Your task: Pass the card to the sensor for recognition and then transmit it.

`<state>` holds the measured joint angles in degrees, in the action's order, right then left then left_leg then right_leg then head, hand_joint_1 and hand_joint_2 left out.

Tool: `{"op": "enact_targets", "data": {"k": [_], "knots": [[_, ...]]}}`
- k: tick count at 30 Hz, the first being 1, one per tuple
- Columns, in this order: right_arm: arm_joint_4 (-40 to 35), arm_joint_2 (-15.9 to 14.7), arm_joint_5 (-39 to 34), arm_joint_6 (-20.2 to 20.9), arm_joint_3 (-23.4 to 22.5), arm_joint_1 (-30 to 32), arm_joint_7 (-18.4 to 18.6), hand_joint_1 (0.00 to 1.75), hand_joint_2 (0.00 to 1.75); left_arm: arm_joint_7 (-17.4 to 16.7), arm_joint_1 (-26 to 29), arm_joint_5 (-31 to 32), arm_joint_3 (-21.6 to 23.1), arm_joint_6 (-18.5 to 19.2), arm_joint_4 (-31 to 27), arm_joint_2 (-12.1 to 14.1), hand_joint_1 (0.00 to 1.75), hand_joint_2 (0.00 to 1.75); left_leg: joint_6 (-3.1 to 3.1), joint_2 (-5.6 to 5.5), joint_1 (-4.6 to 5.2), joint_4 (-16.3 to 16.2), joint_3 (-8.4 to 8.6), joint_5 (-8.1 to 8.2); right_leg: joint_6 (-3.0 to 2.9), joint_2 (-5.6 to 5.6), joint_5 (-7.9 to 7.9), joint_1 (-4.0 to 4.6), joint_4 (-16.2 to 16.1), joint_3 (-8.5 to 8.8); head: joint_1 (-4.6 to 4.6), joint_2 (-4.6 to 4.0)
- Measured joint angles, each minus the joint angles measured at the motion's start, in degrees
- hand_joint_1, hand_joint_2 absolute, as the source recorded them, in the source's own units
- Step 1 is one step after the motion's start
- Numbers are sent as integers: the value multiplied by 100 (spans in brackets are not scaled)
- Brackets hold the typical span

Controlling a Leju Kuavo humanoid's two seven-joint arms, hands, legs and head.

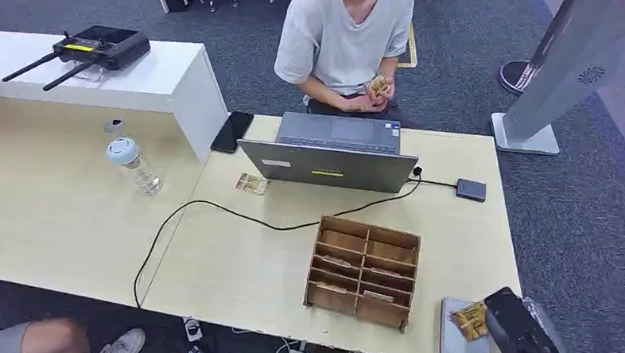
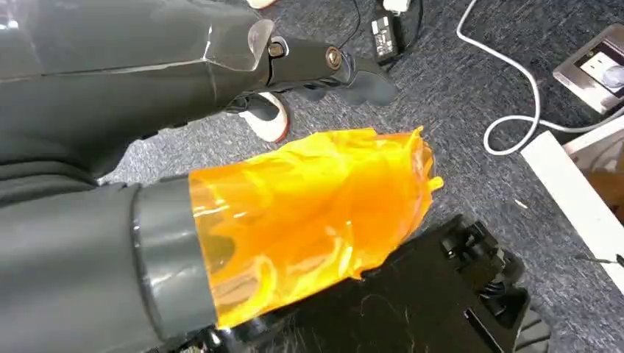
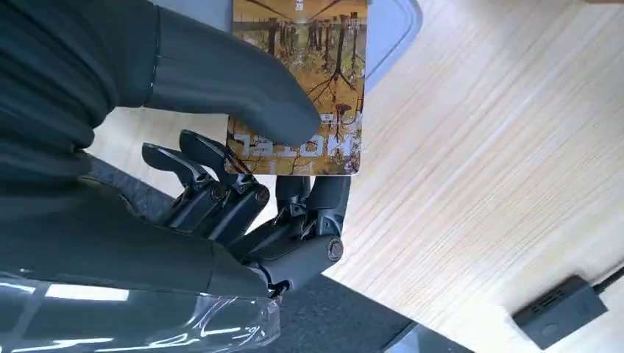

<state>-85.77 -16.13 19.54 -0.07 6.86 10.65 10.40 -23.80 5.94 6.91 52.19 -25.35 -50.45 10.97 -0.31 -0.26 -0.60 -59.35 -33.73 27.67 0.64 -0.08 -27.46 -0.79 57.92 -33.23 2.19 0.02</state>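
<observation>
Down at the lower right of the head view, the right hand (image 1: 516,327) pinches the brown forest-print card (image 3: 305,81) over the flat grey sensor pad (image 1: 453,341) by the pale wooden table's (image 1: 242,267) near edge, while the left hand's (image 2: 324,66) grasp cannot be told.

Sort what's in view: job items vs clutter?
Job: card, held by the right hand over the grey sensor pad; person across the table.
Clutter: laptop, wooden organizer, bottle, phone, remote, spare card.
</observation>
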Motion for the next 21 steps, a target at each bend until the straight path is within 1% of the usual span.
{"op": "enact_targets", "data": {"k": [8, 21], "knots": [[-13, -2, 54, 65, -85, 66, 44, 175, 175, -2, 28, 68, -74, 31, 0, -17, 0, 0, 0, 0, 0, 0, 0, 0, 0, 0, 0, 0, 0, 0, 0, 0], [28, 0, 284, 85, -26, 64, 160, 175, 175, -2, 28, 118, -131, 92, 0, -55, 0, 0, 0, 0, 0, 0, 0, 0, 0, 0, 0, 0, 0, 1, 0, 0]]}}
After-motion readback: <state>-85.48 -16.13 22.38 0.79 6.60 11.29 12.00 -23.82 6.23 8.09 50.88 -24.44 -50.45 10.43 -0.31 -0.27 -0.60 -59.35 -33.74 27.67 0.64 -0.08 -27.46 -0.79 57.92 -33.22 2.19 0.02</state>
